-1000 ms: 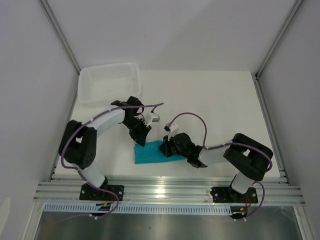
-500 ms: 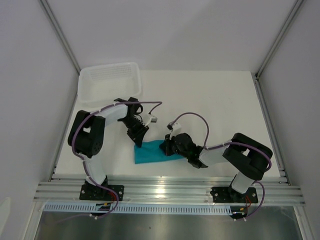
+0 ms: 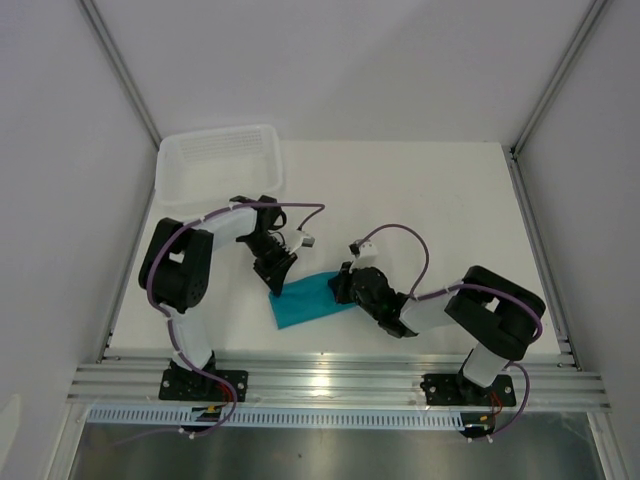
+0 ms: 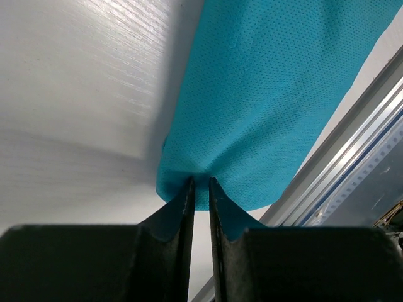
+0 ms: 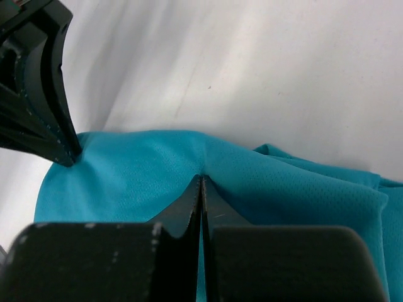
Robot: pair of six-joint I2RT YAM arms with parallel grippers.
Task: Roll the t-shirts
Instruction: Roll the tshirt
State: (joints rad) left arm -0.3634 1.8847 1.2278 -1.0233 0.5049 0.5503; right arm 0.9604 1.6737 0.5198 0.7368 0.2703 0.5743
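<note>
- Counting first: one t-shirt (image 3: 308,303), one tray (image 3: 218,133), one worktop (image 3: 440,190), two arms, two claws.
- Lying on the white worktop, well apart from the tray, nearer the arm bases than the tray and somewhat to its right: that single t-shirt.
- Folded down to a narrow band, teal throughout, set on a slant, with the end nearer the tray closer to the arm bases and the end farther from the tray angled away from them.
- Showing, in the left wrist view, a t-shirt (image 4: 277,94) of fine pinhole knit with a smooth, rounded fold along one long side.
- Showing, in the right wrist view, a t-shirt (image 5: 145,170) with a soft sheen, a few shallow wrinkles and stacked layers stepping out at one side.
- Clamped on a small pinch of cloth at the band's end nearer the tray: left claw (image 3: 279,284), fingers almost together, puckering the fabric at the tips.
- Clamped on a raised ridge of cloth at the end farther from the tray: right claw (image 3: 338,292), fingers pressed tight together, drawing the fabric up into a low tent.
- Standing near each other over the band, with the left claw between the tray and the right claw.
- Sitting on the worktop as the marker for all of this: a rectangular tray of white, see-through plastic with rounded corners and a ribbed floor.
</note>
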